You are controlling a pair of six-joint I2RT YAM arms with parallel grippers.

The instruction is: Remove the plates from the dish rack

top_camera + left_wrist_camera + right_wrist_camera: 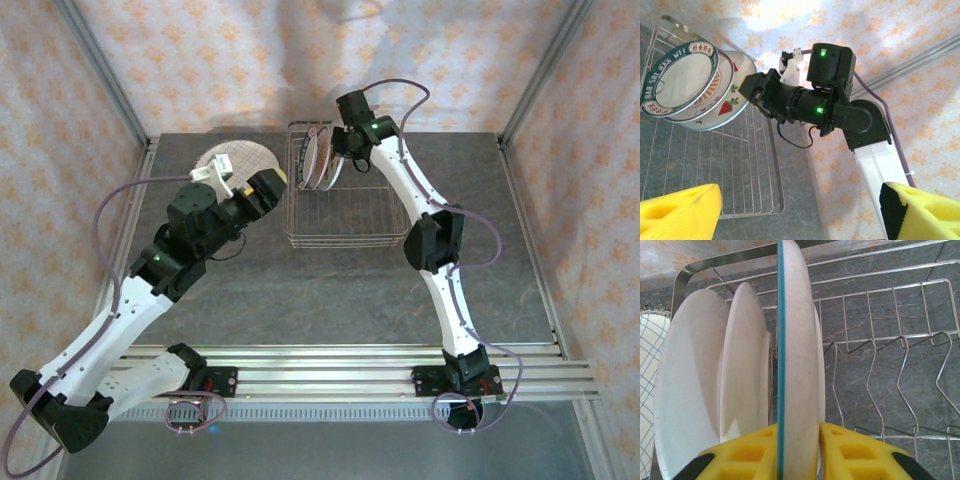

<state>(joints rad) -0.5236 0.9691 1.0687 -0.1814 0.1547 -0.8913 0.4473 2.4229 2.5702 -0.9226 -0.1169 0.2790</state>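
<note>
The dish rack (360, 212) stands at the far middle of the grey table (300, 290), and three plates stand on edge at its far left end, close together between the tines. In the left wrist view they are the dark-rimmed plate (682, 75) with a white centre, a middle plate (710, 102) with orange marks, and the strawberry plate (732, 107) with a blue-green rim, which is the one nearest to the empty part of the rack. The right gripper (797, 455) is at this strawberry plate (800, 340): its yellow fingers (860, 455) lie against both faces of the plate, so it is closed on the rim. A blue-grid plate (235, 160) lies flat on the table, to the left of the rack. The left gripper (262, 190) is beside this plate's near right edge; its yellow fingers (680, 212) stand wide apart and hold nothing.
</note>
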